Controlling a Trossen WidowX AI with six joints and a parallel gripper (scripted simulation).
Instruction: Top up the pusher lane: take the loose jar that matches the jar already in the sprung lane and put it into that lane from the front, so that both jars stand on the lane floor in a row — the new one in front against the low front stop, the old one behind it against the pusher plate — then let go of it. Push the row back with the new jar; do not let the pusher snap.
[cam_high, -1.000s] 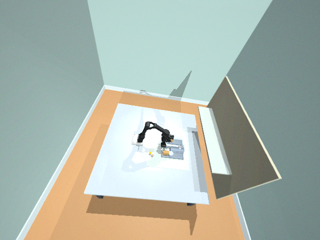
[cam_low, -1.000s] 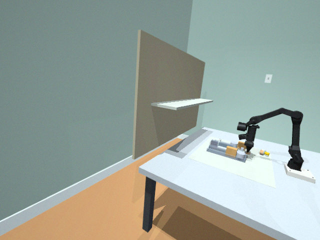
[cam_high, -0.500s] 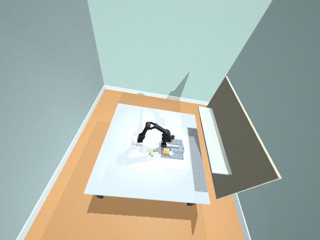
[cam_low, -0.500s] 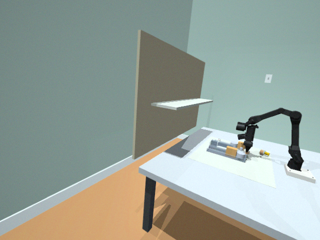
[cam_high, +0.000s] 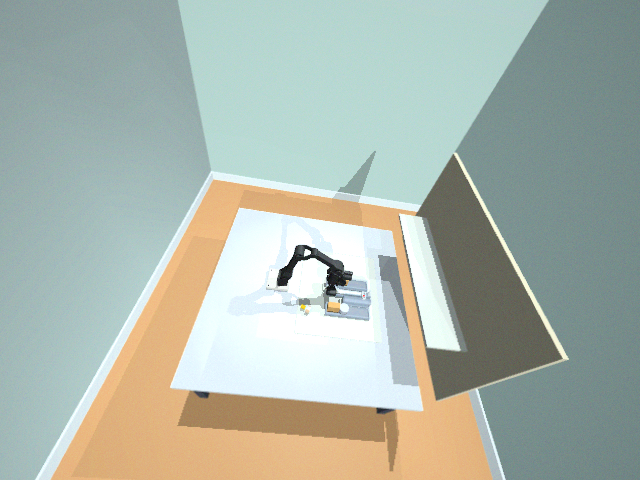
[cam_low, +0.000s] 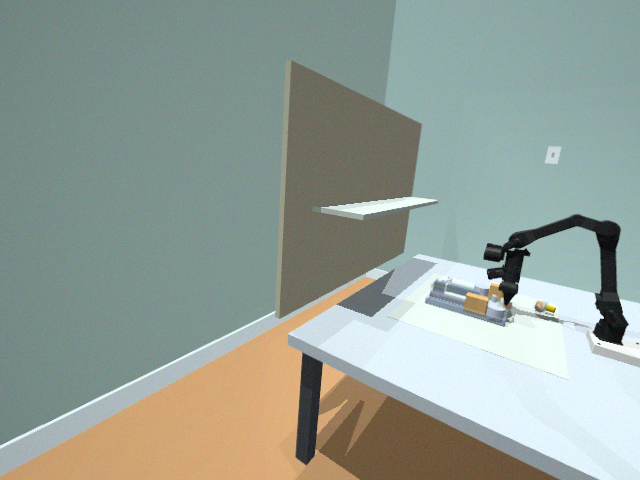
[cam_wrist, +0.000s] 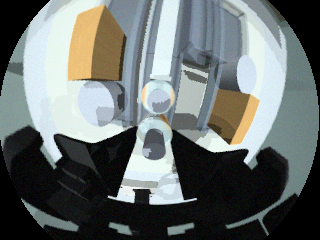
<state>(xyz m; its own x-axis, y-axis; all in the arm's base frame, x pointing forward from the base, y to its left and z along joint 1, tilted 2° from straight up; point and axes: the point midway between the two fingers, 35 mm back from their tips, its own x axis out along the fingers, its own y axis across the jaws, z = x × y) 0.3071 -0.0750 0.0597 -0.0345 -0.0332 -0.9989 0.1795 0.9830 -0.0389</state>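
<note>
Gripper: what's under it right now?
The gripper is shut on a pale jar, seen from above at the front of the lane unit. The lane floor beneath the jar is covered by it; contact cannot be seen.
</note>
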